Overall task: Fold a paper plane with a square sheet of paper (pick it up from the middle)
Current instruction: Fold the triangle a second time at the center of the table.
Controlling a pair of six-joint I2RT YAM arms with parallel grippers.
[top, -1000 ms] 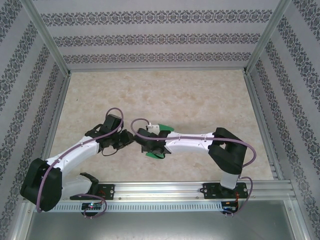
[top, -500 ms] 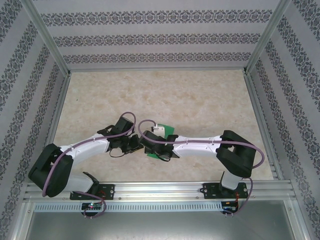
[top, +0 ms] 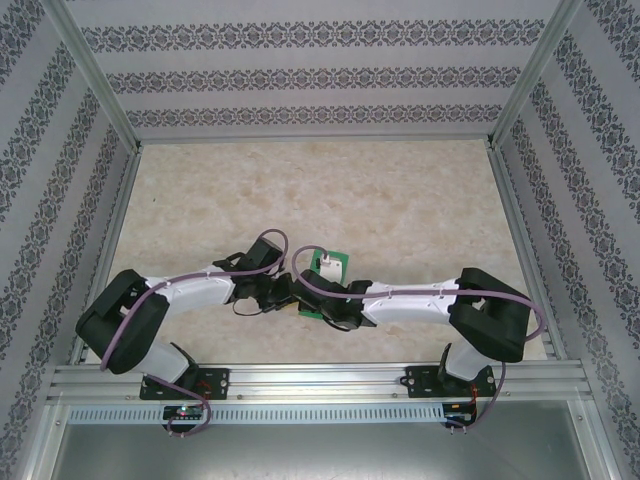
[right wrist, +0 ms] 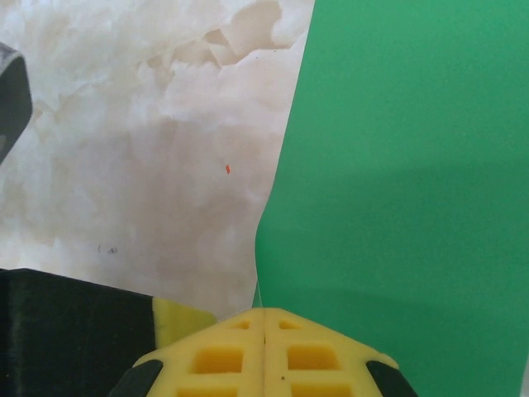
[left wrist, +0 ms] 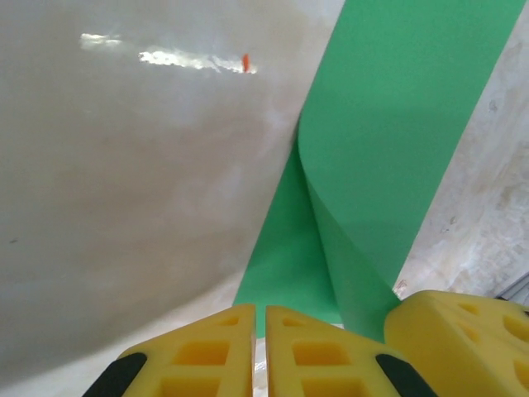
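The square sheet of paper [top: 338, 263] is bright green and held up off the marble table. In the left wrist view the sheet [left wrist: 388, 124] curls over itself in a soft fold. My right gripper [right wrist: 264, 309] is shut on one edge of the sheet [right wrist: 413, 207]. My left gripper [left wrist: 260, 308] is right beside it, its yellow fingertips a thin slit apart, with the sheet's lower edge just beyond them. The two grippers meet at the table's near middle, left gripper [top: 285, 296] and right gripper [top: 306, 299]. The paper plane is out of view.
The marble tabletop [top: 320, 190] stretches away behind the arms. Patterned walls [top: 310, 75] close it in on three sides. An aluminium rail [top: 320, 380] with both arm bases runs along the near edge.
My left arm has swung right until its gripper sits against the right gripper, and its jaws have narrowed. The right gripper has shifted slightly right with the sheet still in it.
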